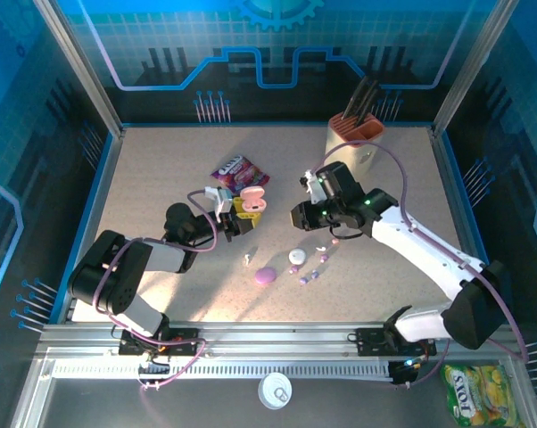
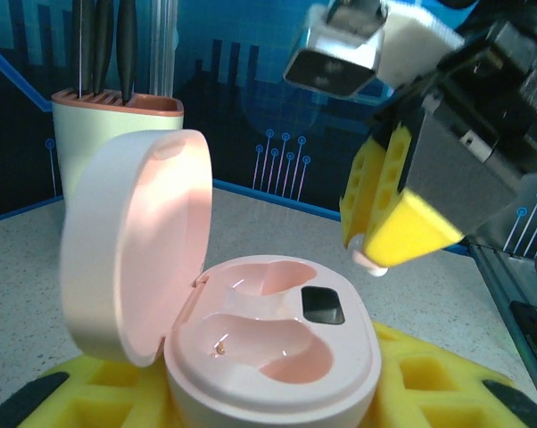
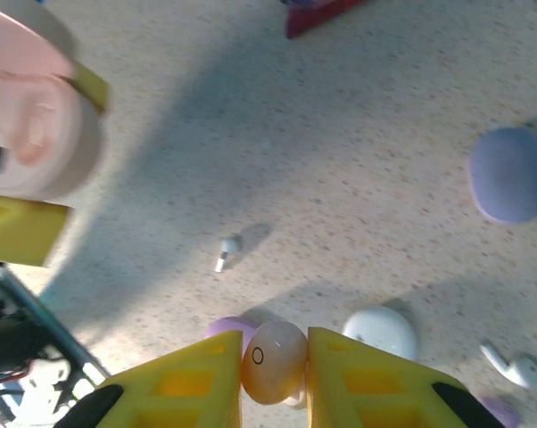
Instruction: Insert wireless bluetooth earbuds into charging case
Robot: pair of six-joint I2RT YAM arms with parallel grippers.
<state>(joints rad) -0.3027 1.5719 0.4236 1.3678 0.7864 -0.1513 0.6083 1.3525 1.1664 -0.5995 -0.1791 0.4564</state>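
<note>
Leftmost in the top view, the left gripper [image 1: 244,211] is clamped on the pink charging case [image 1: 252,199], which sits between its yellow pads [image 2: 72,397] above the table [image 1: 161,178]. The left wrist view shows the case with its lid [image 2: 130,241] swung up and back on the left and the two moulded wells of its base [image 2: 268,343] exposed and facing up.

Just behind the case on the table lies a snack packet [image 1: 239,168]. In front of it, further right, a white earbud [image 1: 248,259] lies alone. Next come a closed purple case [image 1: 266,275] and a white case [image 1: 297,256]. Several loose earbuds [image 1: 304,279] are scattered beside them, all apart from the pink case.

Right of centre, the right gripper [image 3: 274,385] grips a pink earbud [image 3: 270,355] between its yellow fingers [image 3: 367,379]. The left wrist view places this gripper above and to the right of the open case, not touching it, with the earbud's tip showing below the pads.

A knife block [image 1: 358,138] stands at the far right of the table.
</note>
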